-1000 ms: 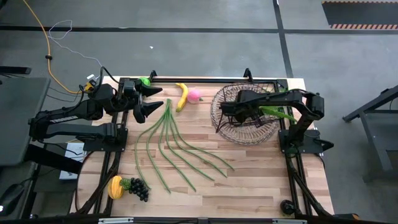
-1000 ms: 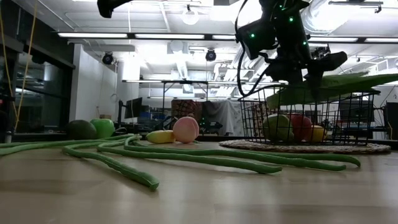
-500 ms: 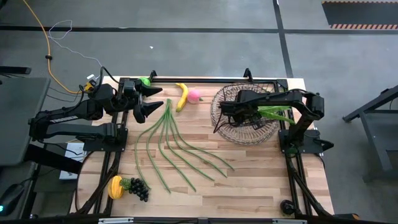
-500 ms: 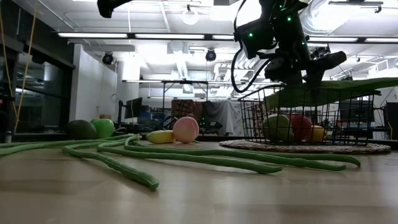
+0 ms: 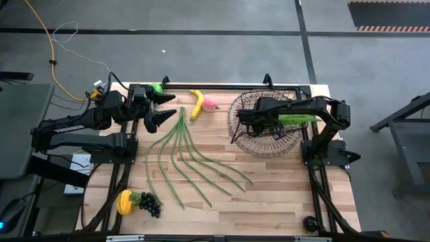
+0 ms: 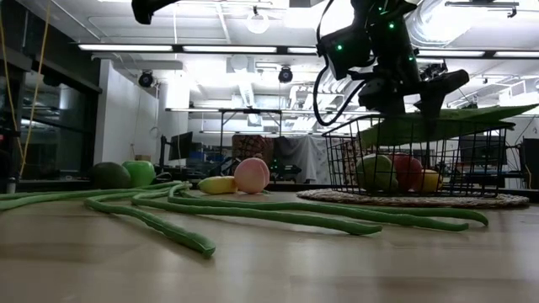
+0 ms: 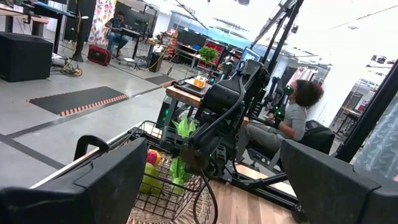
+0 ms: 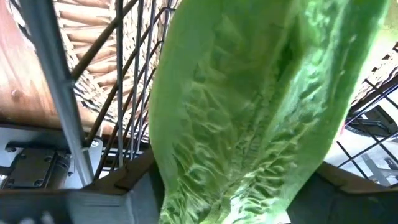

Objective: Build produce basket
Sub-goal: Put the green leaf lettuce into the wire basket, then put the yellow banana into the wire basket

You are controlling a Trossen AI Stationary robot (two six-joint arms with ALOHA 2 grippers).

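Fingers of the right gripper (image 5: 246, 119) are opening and letting go of a long, crinkled leafy green lettuce leaf (image 8: 249, 106) on the rectangular basket of thin black wire (image 5: 263, 142). Inside that basket a green pear (image 6: 376, 172), a red pepper (image 6: 408, 171) and a yellow lemon (image 6: 429, 180) are sitting together (seen through the wire wall). Beside the basket, on the wooden worktop (image 5: 269, 188), a pink peach (image 5: 210, 102) and a yellow banana (image 5: 196, 104) are lying, then a fan of long green beans (image 5: 188, 158). Well away from the basket, the left gripper (image 5: 163, 107) is waiting with its fingers spread wide and empty, near a green apple (image 5: 157, 88).
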